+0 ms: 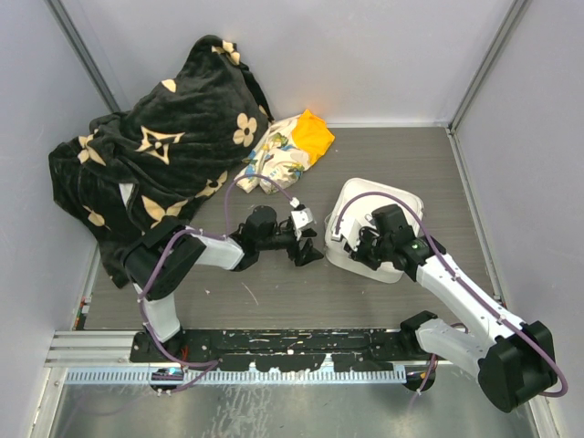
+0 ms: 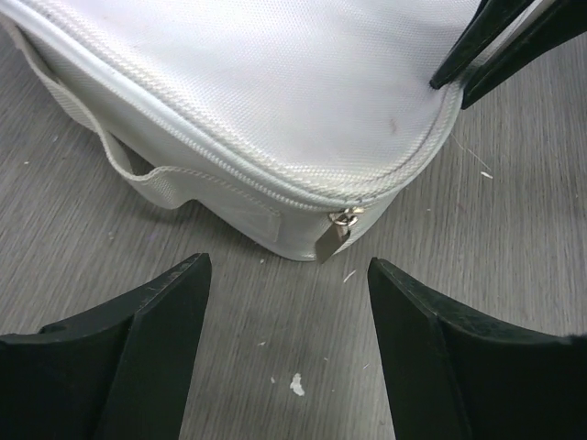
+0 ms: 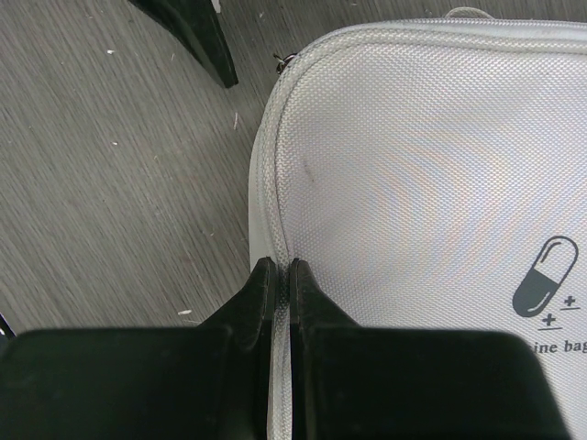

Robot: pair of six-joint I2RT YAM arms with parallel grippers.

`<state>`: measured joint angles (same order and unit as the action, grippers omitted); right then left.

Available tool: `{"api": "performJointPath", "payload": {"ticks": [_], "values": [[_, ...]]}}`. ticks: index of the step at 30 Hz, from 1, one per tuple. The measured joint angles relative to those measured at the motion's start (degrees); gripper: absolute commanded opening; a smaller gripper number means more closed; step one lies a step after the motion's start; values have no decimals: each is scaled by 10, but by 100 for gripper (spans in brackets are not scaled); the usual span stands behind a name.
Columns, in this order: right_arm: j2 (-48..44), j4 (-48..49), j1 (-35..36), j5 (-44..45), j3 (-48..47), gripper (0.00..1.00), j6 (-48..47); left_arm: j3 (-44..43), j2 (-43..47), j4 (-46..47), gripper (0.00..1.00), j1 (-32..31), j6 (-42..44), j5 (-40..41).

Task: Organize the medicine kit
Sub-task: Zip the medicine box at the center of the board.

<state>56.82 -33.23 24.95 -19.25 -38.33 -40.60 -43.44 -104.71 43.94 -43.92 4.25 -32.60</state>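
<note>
The left gripper (image 2: 286, 264) gapes empty just before the zip pull (image 2: 337, 234) of the white medicine kit (image 3: 413, 183) on the table (image 2: 64, 266), the right gripper (image 3: 278, 268) clenched at its lid seam, beyond it a pill logo (image 3: 546, 275) and "ine bag".

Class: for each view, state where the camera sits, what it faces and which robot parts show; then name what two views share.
Top external: above and behind the arms, looking down at the table; left arm and right arm show.
Left wrist: on the left arm, facing a corner of the medicine kit; open left gripper shows.
Right wrist: on the right arm, looking down on the kit's top; right gripper shows, closed at its seam.
Shared: both wrist views show the zip pull.
</note>
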Motion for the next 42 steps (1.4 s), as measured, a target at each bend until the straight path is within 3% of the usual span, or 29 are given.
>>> {"api": "performJointPath", "payload": {"ticks": [6, 23, 39, 42], "values": [[2, 0, 0, 0, 0, 1, 3, -7, 0, 0, 68, -20, 2, 23], [2, 0, 0, 0, -1, 1, 5, -22, -24, 17, 38, -25, -23, 43], [2, 5, 0, 6, -1, 1, 4, -22, -24, 16, 1, -26, -18, 29], [1, 7, 0, 8, -1, 1, 2, -22, -24, 16, 0, -25, -13, 18]]}}
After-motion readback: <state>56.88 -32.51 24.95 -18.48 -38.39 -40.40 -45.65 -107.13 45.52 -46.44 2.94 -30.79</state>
